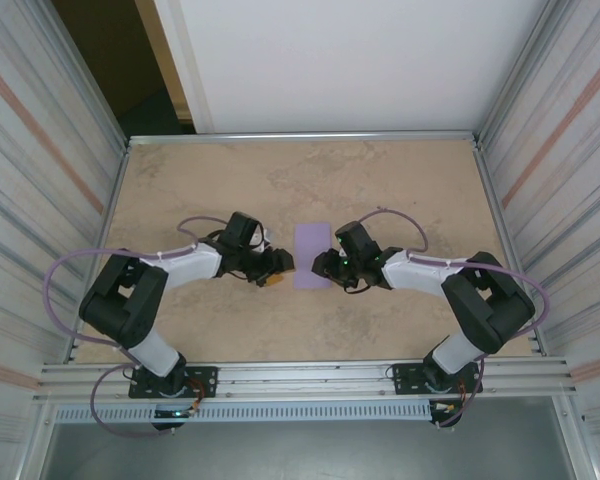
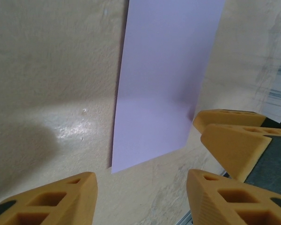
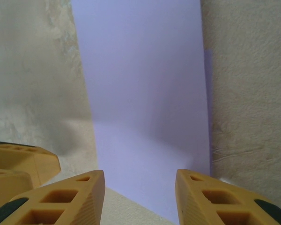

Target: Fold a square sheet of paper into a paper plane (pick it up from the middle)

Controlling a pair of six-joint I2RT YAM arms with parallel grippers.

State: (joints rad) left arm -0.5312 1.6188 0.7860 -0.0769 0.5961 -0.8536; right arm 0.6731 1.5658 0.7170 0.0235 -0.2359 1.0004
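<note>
Overhead camera looks down; close wrist cameras share paper (image 2: 164, 79).

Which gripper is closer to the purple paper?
Right. The right gripper is at the edge of the paper; the left gripper sits just off its other side.

Lab-type robot test cell. Left arm (image 1: 140, 290) and right arm (image 1: 480, 295) bolted to an aluminium rail (image 1: 300, 378) at the near edge of a stone-look tabletop (image 1: 280, 180). Ribbed panel walls (image 1: 40, 150) box in both sides; white board (image 1: 350, 60) behind. Purple cables (image 1: 47, 288) loop off the arms.
</note>
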